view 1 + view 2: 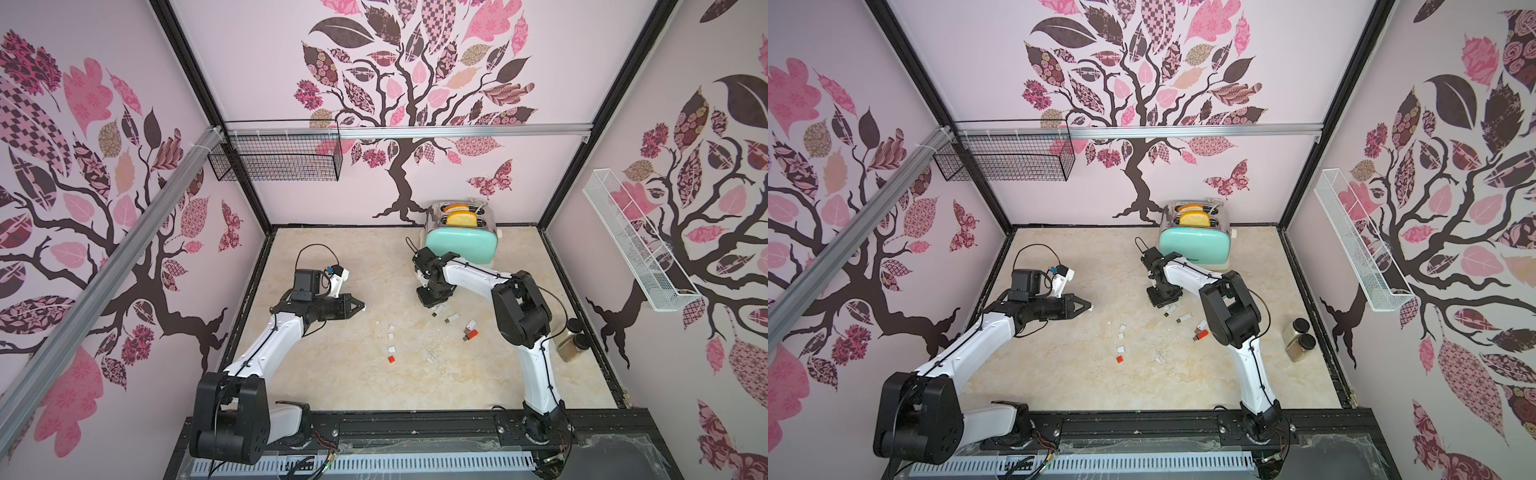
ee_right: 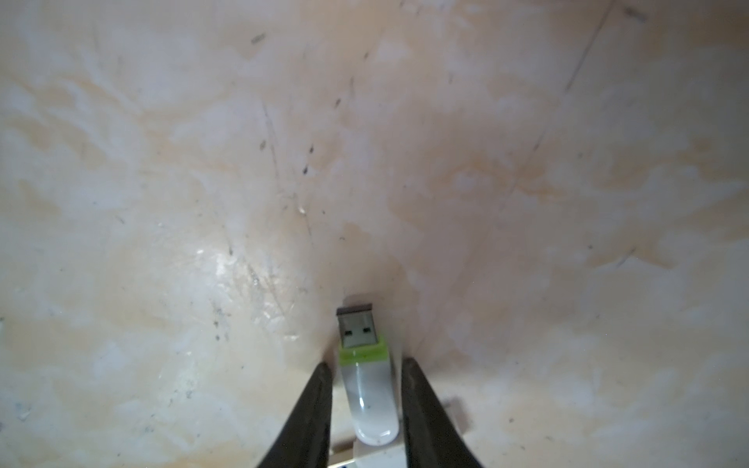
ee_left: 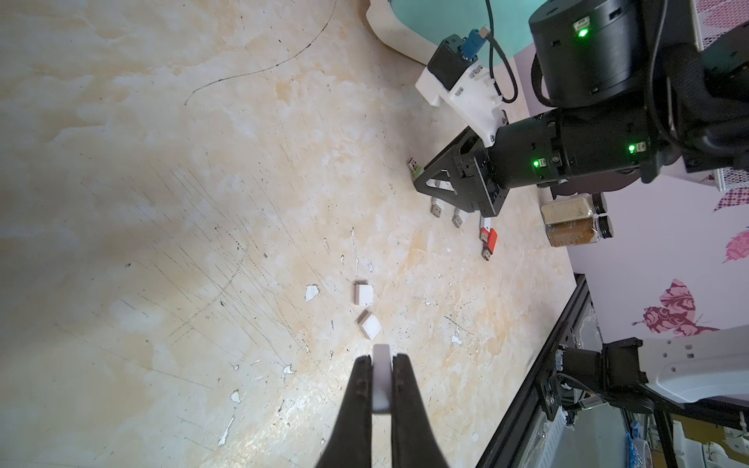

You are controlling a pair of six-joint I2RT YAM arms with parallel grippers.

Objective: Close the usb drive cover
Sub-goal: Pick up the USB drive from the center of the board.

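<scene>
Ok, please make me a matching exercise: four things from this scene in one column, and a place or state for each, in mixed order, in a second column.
Column one
1. left gripper
2. right gripper
3. red cap
4. bread slices

Column two
A. standing in the toaster
B. lying loose on the table
C. shut on a white cap
D. jaws on either side of the green-banded USB drive, a small gap showing

Pairs: 1-C, 2-D, 3-B, 4-A.
</scene>
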